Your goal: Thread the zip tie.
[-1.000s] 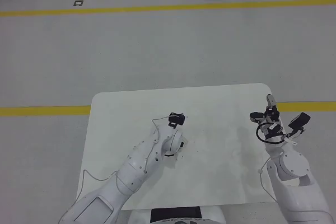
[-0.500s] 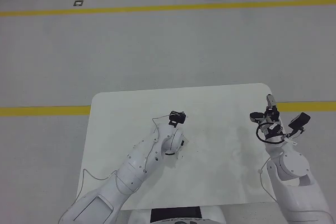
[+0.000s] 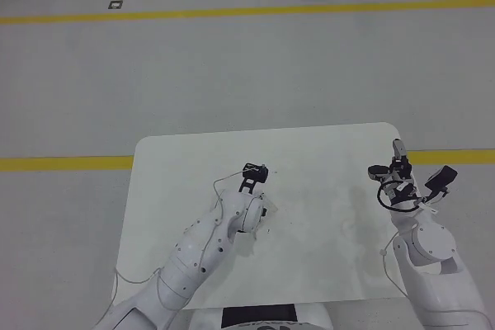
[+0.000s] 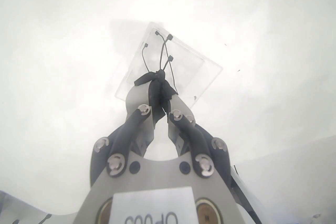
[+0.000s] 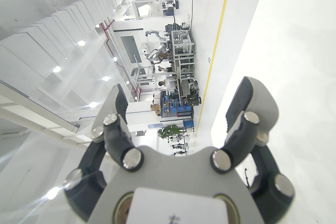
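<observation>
Left arm [image 3: 219, 235] shifted; jaws shut over four zip ties [image 4: 170, 58].

The counter [image 3: 313, 165] is plain white. It stands on a pale grey floor [image 3: 231, 74] crossed by two yellow lines [image 3: 231, 12], one along the upper edge of the frame and one at mid-height. The zip ties [image 4: 164, 47] are black, over a clear, colourless tray [image 4: 199, 64]. The left pincer [image 4: 158, 79] is grey with black-taped tips. The right pincer [image 5: 182, 89] is silver-grey with black ribbed pads [image 5: 236, 101].

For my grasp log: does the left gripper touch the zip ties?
Cannot tell. In the left wrist view, the left gripper covers where the zip ties converge.
</observation>
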